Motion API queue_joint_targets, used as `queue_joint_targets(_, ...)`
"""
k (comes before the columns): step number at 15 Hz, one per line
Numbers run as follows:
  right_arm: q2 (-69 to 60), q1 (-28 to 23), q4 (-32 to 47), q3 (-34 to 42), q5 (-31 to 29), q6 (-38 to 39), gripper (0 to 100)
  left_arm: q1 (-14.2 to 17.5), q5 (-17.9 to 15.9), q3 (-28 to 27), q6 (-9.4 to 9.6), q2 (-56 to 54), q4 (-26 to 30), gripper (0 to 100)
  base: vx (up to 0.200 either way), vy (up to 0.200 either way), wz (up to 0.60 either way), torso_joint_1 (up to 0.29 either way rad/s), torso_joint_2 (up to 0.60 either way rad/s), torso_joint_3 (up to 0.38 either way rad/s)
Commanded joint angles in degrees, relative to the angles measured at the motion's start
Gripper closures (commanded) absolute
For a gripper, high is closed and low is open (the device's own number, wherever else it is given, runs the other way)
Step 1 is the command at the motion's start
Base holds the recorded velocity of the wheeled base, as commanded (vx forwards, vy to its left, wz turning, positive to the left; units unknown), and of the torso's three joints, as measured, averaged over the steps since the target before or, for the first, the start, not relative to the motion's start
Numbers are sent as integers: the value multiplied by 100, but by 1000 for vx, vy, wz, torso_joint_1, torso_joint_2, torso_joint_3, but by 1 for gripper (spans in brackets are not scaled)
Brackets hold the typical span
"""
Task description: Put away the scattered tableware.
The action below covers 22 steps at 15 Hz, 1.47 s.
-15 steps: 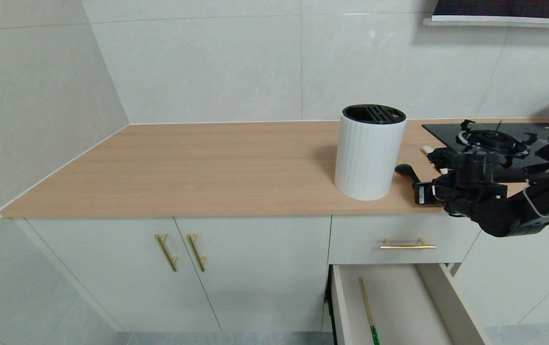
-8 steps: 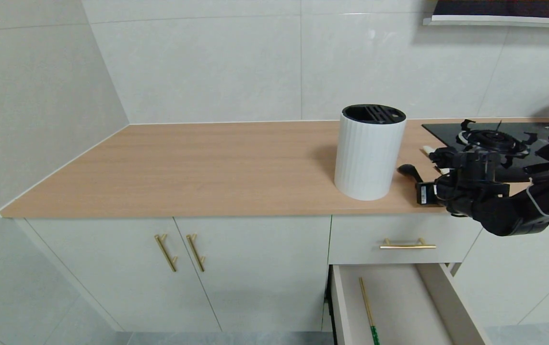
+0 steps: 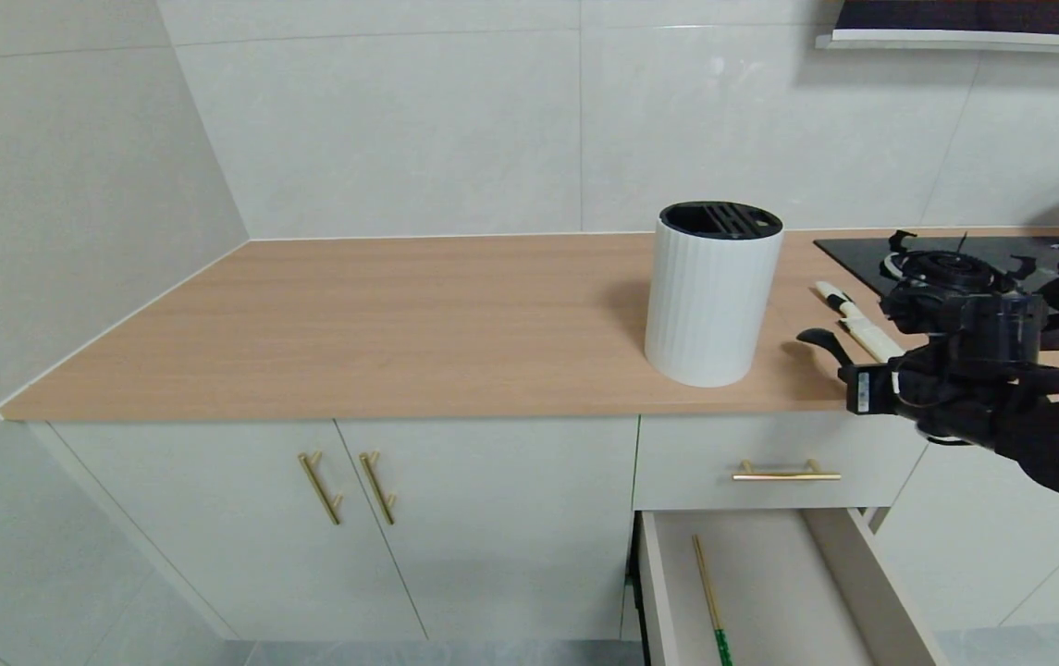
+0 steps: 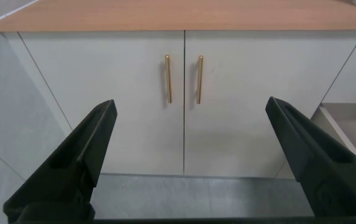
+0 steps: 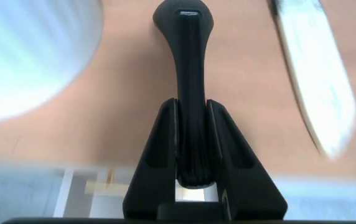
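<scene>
My right end effector point(image 3: 848, 370) is clamped narrow on the black-handled utensil point(image 5: 189, 93), fingers point(image 5: 156, 146) pinching partway along the handle, its butt end poking out over the bench top toward the white holder; the working end is hidden from me; I judge it stiff and light, though the smooth handle could pivot in so slim a pinch; the white knife point(image 3: 853, 319) lies just beside, the white holder point(image 3: 712, 305) near; the open drawer point(image 3: 654, 592) below holds a chopstick point(image 3: 708, 592); my left end effector point(image 4: 190, 106) hangs wide open before the cupboard doors point(image 4: 134, 93).
</scene>
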Motion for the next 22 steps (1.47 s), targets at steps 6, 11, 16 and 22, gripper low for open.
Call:
queue_joint_targets(6,-2171,210,-51,2301,614,-28,100,4,2,0,-2,2,-1,0,0,0,0,0,0,0)
queue_joint_targets(11,-3014,729,-51,3242,534,-36,100,4,2,0,-2,2,-1,0,0,0,0,0,0,0)
queue_joint_targets(16,-2795,747,-42,3453,534,-159,100,4,2,0,-2,2,-1,0,0,0,0,-6,17,14)
queue_joint_targets(22,-2610,747,-42,3514,534,-221,100,4,2,0,-2,2,-1,0,0,0,0,-176,427,246)
